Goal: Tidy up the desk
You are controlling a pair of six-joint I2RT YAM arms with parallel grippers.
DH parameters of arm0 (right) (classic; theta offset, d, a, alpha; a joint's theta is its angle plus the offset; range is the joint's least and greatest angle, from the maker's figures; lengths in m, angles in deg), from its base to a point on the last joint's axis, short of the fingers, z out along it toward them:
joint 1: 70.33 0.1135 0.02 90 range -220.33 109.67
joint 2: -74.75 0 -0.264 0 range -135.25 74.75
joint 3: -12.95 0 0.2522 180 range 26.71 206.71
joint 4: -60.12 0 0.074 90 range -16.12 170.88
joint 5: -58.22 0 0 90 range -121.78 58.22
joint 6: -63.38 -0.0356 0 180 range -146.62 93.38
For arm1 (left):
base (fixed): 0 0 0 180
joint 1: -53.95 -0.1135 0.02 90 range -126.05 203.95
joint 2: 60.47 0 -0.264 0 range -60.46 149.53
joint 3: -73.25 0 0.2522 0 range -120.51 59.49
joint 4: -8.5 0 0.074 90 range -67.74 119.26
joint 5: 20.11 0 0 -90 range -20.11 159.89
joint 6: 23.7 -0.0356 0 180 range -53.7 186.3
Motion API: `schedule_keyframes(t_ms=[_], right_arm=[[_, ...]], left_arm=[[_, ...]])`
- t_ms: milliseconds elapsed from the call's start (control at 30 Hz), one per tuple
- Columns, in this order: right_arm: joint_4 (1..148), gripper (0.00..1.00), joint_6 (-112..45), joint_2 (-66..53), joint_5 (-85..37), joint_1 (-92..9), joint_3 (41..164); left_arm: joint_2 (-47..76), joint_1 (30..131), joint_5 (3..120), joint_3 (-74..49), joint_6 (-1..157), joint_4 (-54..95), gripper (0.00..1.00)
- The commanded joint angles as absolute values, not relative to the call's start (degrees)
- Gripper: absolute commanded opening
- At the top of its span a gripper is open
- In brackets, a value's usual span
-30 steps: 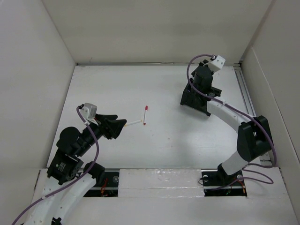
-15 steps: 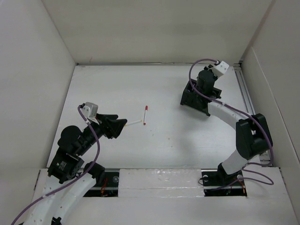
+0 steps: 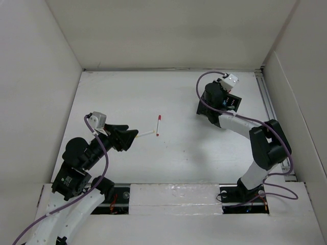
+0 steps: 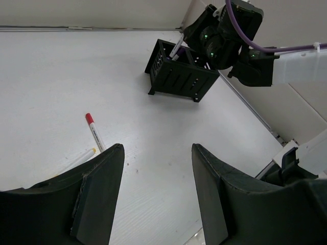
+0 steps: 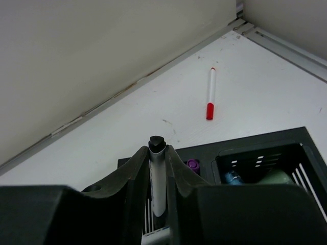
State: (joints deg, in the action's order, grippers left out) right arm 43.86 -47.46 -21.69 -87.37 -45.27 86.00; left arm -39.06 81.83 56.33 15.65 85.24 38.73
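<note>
White desk (image 3: 179,97); right tool (image 5: 157,158), clasping pen (image 5: 158,189), part-hides organizer (image 5: 265,148).

Desk (image 3: 179,102): red-capped pen (image 3: 158,125), pale pen (image 3: 146,133), organizer (image 4: 179,76)

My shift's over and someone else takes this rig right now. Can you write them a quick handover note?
Left claw: open, empty, high over the desk, aimed at the red-capped marker and yellow-tipped pen lying mid-desk.
Right claw: shut on a black-capped marker, upright over the black organizer at the far right.
Done: the organizer already holds a few items.
Left: drop the held marker in, then collect the three loose pens.
</note>
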Motion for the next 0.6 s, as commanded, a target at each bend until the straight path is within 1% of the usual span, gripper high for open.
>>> schedule_keyframes(t_ms=[0, 33, 67, 100, 200, 267, 300, 333, 367, 433, 467, 500, 533, 567], right_arm=[[43.82, 0.24, -50.52, -19.47, -88.47, -43.88, 85.07], [44.0, 0.29, -50.87, -18.95, -88.29, -43.87, 84.81], [44.43, 0.4, -50.96, -18.25, -88.12, -43.26, 84.98], [45.05, 0.45, -51.14, -17.98, -87.77, -43.26, 85.33], [49.62, 0.52, -52.19, -16.49, -87.76, -41.86, 87.61], [50.15, 0.53, -51.15, -15.17, -87.41, -39.75, 88.14], [50.15, 0.55, -50.79, -14.12, -86.54, -39.05, 88.49], [52.33, 0.55, -50.96, -13.59, -85.4, -37.73, 89.1], [53.92, 0.47, -51.31, -13.23, -83.48, -37.2, 89.81], [59.08, 0.38, -52.45, -13.58, -74.61, -36.14, 92.79], [61.12, 0.23, -52.63, -14.28, -71.8, -34.83, 94.02], [63.31, 0.16, -52.89, -15.15, -67.33, -33.95, 96.99], [67.34, 0.1, -53.33, -17.95, -65.72, -32.99, 98.67], [72.08, 0.0, -54.29, -21.46, -63.09, -30.37, 102.08]], left_arm=[[-39.72, 81.55, 55.21, 15.89, 84.76, 36.15, 0.52], [-39.64, 81.55, 55.12, 15.98, 84.76, 36.15, 0.52], [-39.98, 81.55, 55.21, 15.89, 84.76, 36.06, 0.52], [-40.07, 81.55, 55.21, 15.98, 84.85, 36.06, 0.52], [-39.99, 81.55, 55.04, 15.98, 84.76, 36.15, 0.52], [-40.25, 81.55, 55.12, 15.98, 84.76, 36.06, 0.52], [-40.34, 81.55, 55.21, 15.98, 84.76, 35.88, 0.52], [-40.34, 81.55, 55.21, 16.07, 84.76, 35.88, 0.52], [-40.16, 81.55, 55.04, 15.98, 84.85, 36.14, 0.52], [-40.25, 81.55, 55.12, 15.98, 84.76, 35.97, 0.52], [-40.51, 81.55, 55.3, 15.98, 84.85, 35.97, 0.52], [-40.6, 81.55, 55.21, 15.98, 84.85, 35.88, 0.52], [-40.51, 81.55, 55.38, 16.07, 84.85, 36.06, 0.52], [-40.25, 81.55, 55.21, 16.07, 84.85, 36.06, 0.52]])
